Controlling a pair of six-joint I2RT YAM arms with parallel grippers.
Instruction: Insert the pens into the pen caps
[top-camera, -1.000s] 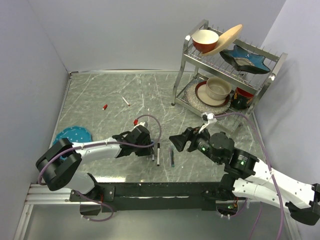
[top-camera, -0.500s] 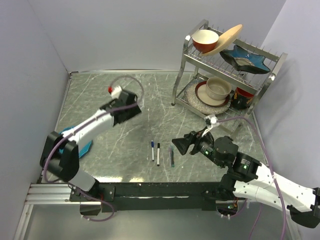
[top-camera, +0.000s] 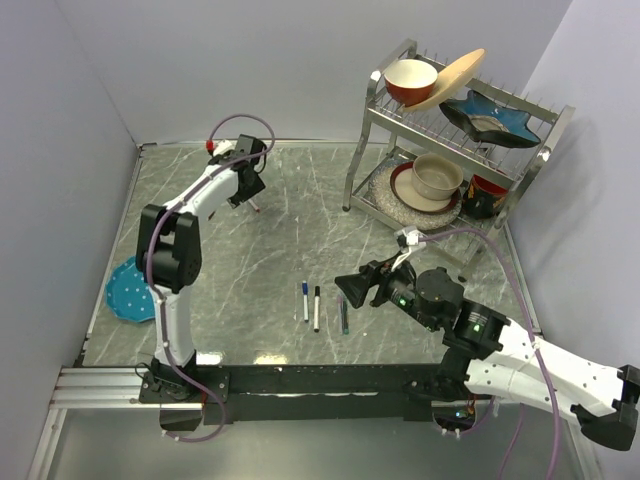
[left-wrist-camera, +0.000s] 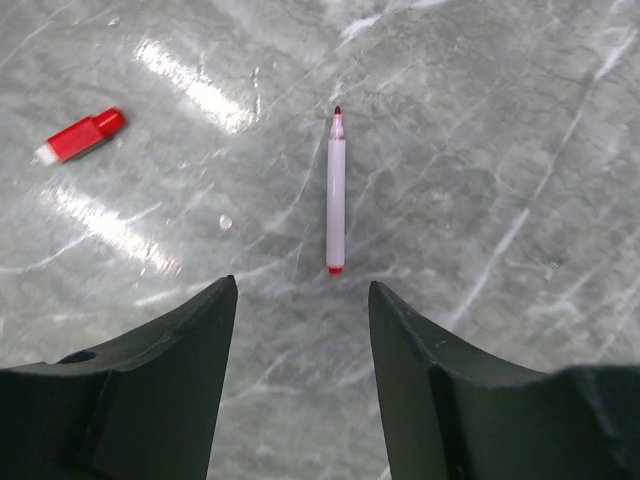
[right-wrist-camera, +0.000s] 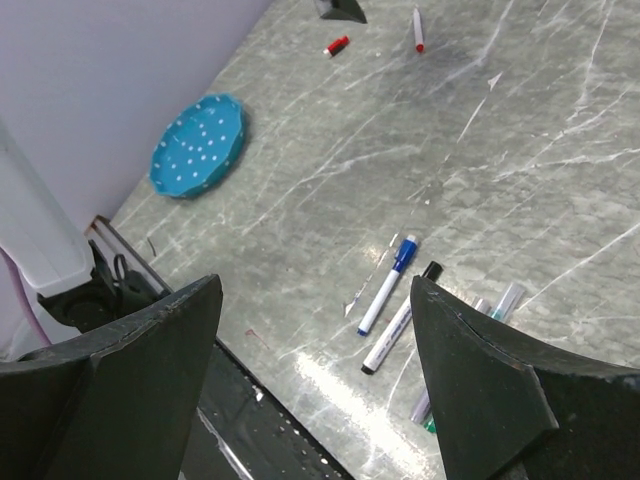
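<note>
Left end effector (left-wrist-camera: 300, 300): jaws stand parted, nothing held between them; it is positioned over the far part of the marbled surface (left-wrist-camera: 500, 150). A white red-tipped pen (left-wrist-camera: 336, 190) is seen lying uncapped just ahead of the jaws. A red cap (left-wrist-camera: 80, 135) lies apart from it, off to the left in the wrist view.

Right end effector (right-wrist-camera: 315, 300): jaws spread wide, nothing gripped; it is held above the near part of the surface. Below it, a blue-ended pen (right-wrist-camera: 388, 285) and a black-ended pen (right-wrist-camera: 403, 330) are laid side by side, with a teal pen (top-camera: 343, 315) just beside them.
</note>
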